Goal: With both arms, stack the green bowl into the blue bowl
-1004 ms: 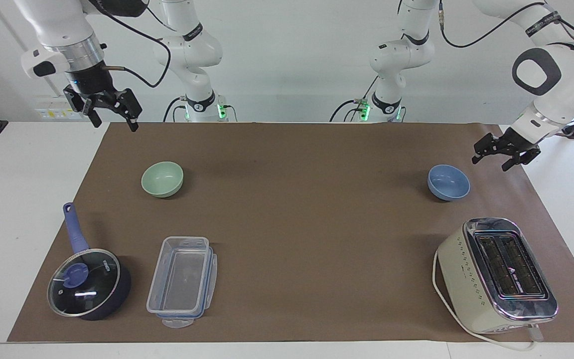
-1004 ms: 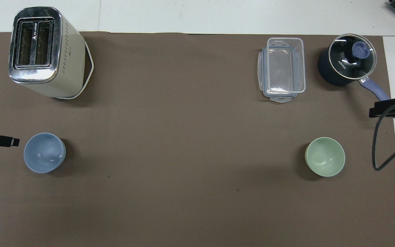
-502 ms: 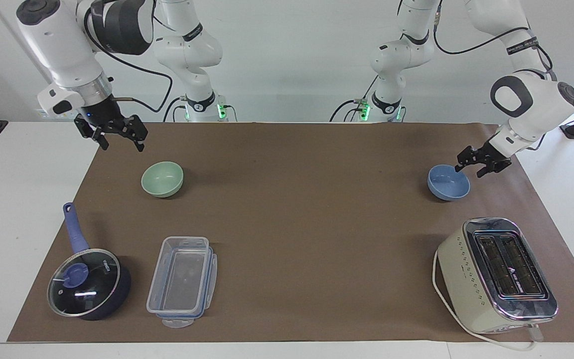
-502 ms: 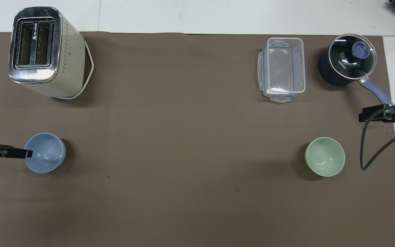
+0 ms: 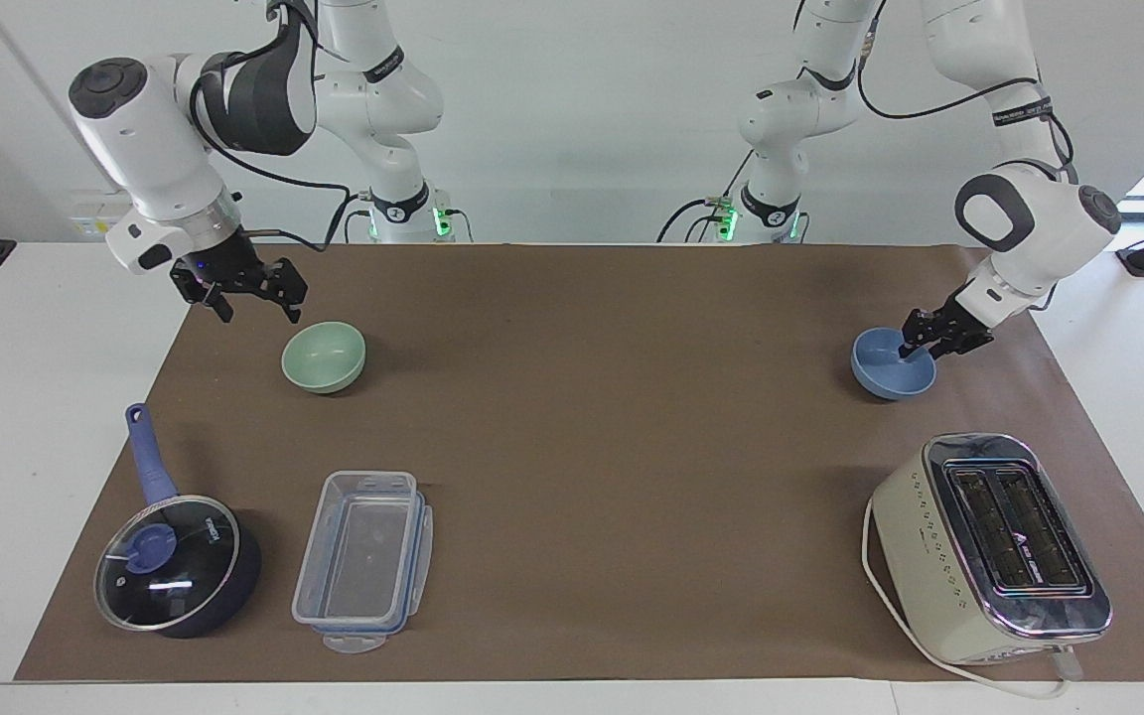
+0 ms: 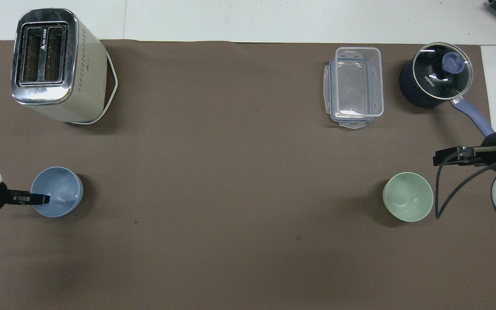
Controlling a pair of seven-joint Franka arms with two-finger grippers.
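Observation:
The pale green bowl point(image 5: 324, 356) stands upright on the brown mat toward the right arm's end; it also shows in the overhead view point(image 6: 408, 196). The blue bowl point(image 5: 885, 369) stands upright toward the left arm's end, seen from above too point(image 6: 60, 191). My left gripper point(image 5: 932, 346) is low at the blue bowl's rim on the side toward the left arm's end, open, one finger point(image 6: 37, 199) reaching over the rim into the bowl. My right gripper point(image 5: 254, 296) is open and empty, hovering well above the green bowl's height, off to its side, without touching it; from above it shows at the mat's edge point(image 6: 441, 156).
A cream toaster point(image 5: 994, 546) stands farther from the robots than the blue bowl. A clear plastic container point(image 5: 363, 561) and a dark blue lidded saucepan point(image 5: 175, 566) stand farther from the robots than the green bowl. The mat point(image 5: 612, 417) lies between the bowls.
Both arms came down and inward. My left gripper moved from beside the blue bowl onto its rim. My right gripper came down toward the green bowl but is still high above the table. Neither bowl has moved.

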